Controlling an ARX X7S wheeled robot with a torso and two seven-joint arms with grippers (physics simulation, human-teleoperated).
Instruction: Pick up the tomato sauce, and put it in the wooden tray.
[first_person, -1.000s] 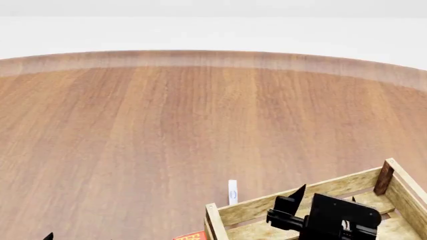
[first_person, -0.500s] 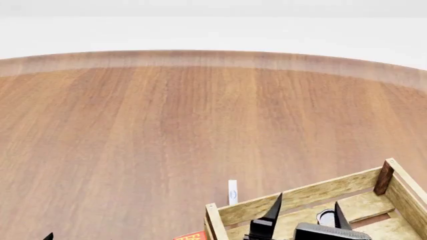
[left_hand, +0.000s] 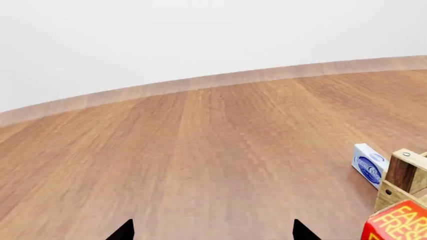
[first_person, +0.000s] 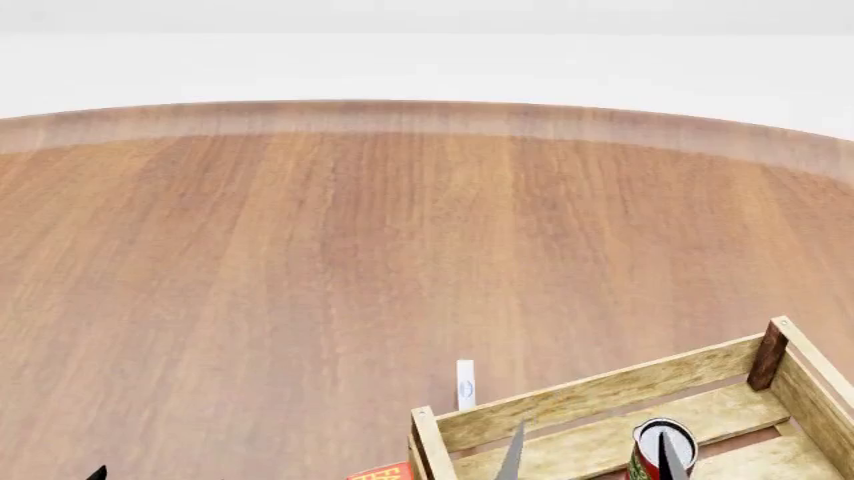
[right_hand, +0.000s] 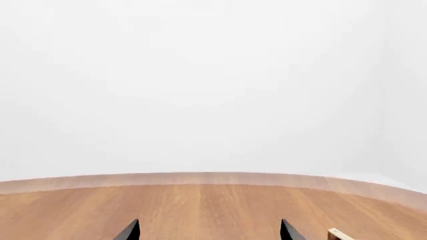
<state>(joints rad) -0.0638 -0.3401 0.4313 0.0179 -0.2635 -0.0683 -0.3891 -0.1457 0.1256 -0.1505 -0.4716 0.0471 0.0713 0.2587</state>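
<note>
The tomato sauce, a red-labelled can with a silver-white top, stands upright inside the wooden tray at the bottom right of the head view. My right gripper is open over the tray, and one fingertip overlaps the can's near side. In the right wrist view the right gripper holds nothing between its wide-apart tips, and a tray corner shows beside it. My left gripper is open and empty above bare table, left of the tray's corner post.
A small blue-and-white box stands just outside the tray's far left corner, seen edge-on as the box from the head. A red box lies by the tray's left side. The round wooden table stretches far ahead.
The right gripper has opened and pulled back toward the bottom edge of the head view, so only its fingertips show. The tomato sauce it covered now stands uncovered in the tray.
</note>
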